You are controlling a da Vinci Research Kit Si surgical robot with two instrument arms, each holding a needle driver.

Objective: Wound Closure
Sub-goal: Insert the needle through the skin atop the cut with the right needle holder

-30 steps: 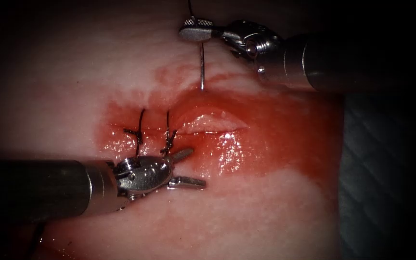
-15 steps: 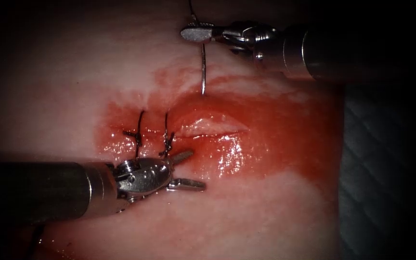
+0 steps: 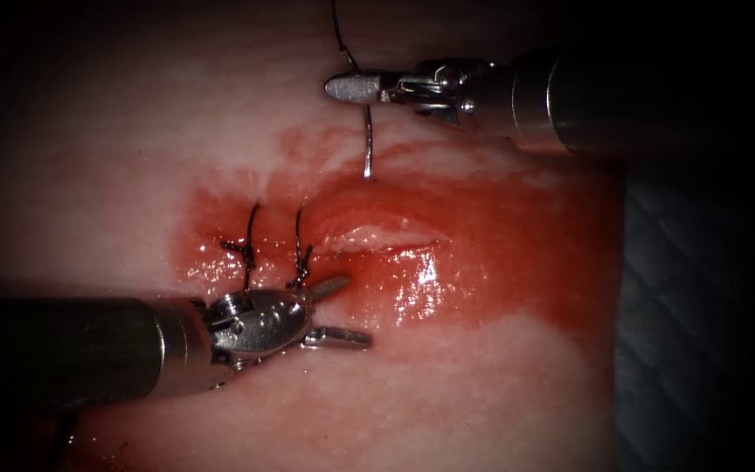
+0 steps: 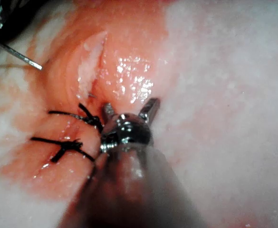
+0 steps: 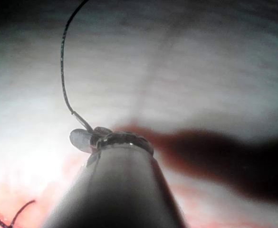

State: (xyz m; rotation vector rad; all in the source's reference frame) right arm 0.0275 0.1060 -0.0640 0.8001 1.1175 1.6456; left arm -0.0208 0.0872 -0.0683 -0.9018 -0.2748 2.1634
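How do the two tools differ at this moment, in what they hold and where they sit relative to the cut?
The right tool is shut on the needle near its thread end, with the thread trailing upward; the left tool holds nothing, its jaws spread apart. The right tool sits above the cut, the needle's front part in the tissue there; the left tool sits below the cut, beside the two stitches. Both enter sideways on long shafts.

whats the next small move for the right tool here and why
Probably rotate the right arm's tool to drive the curved steel needle further in: it grips the needle near its thread end, front part in the tissue above the open cut, two black stitches done.
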